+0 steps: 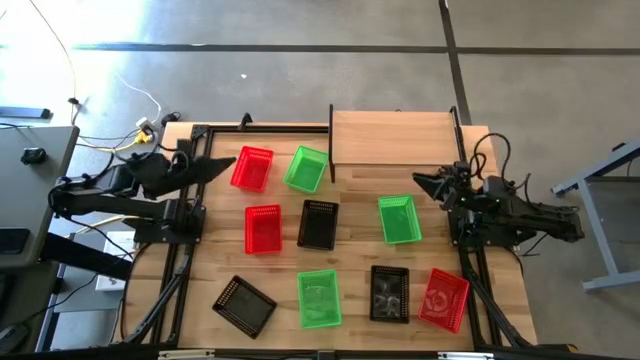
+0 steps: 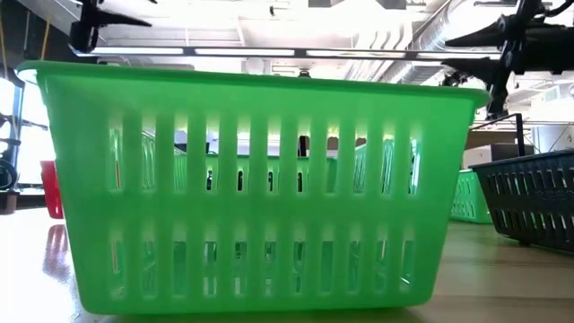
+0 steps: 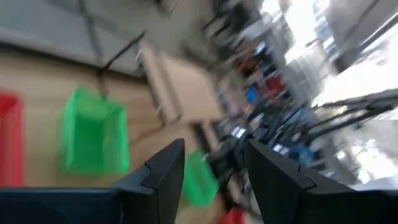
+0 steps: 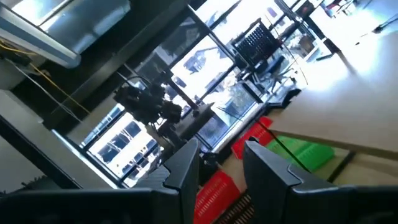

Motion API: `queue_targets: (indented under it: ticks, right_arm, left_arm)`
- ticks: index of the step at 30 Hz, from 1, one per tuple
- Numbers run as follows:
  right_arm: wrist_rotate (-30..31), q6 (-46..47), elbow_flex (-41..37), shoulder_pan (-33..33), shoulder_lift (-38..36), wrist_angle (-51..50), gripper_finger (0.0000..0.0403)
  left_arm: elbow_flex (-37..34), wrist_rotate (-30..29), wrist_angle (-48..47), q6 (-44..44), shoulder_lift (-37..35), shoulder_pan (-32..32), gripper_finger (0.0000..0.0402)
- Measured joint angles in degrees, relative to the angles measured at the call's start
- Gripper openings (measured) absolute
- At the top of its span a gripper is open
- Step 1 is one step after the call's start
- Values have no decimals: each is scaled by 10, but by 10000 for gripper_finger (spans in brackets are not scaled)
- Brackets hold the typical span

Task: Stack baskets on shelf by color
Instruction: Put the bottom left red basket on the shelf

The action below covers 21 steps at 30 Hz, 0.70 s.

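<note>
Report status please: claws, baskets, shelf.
Left claw open, empty, raised at table's left. Right claw open, empty, at right. Nine plastic mesh baskets on tabletop. Light-wood shelf bare. Nothing blocking.

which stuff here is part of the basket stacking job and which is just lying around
Job: red baskets, green baskets, black baskets, shelf, left gripper, right gripper.
Lying about: cables, side table.

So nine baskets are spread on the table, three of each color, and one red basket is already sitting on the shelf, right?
Not quite. The shelf holds nothing yet; the high view shows its board bare. All nine baskets, three of each color, are on the table, including the red basket nearest the shelf.
</note>
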Motion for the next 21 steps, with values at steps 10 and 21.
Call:
queue_targets:
  ticks: [10, 21]
  right_arm:
    - [48, -95, 92, 0, 1, -21, 110]
    - [41, -107, 205, 0, 93, -131, 110]
  left_arm:
    - [27, 133, -134, -137, 112, 0, 158]
    - [27, 174, -193, -162, 215, 0, 158]
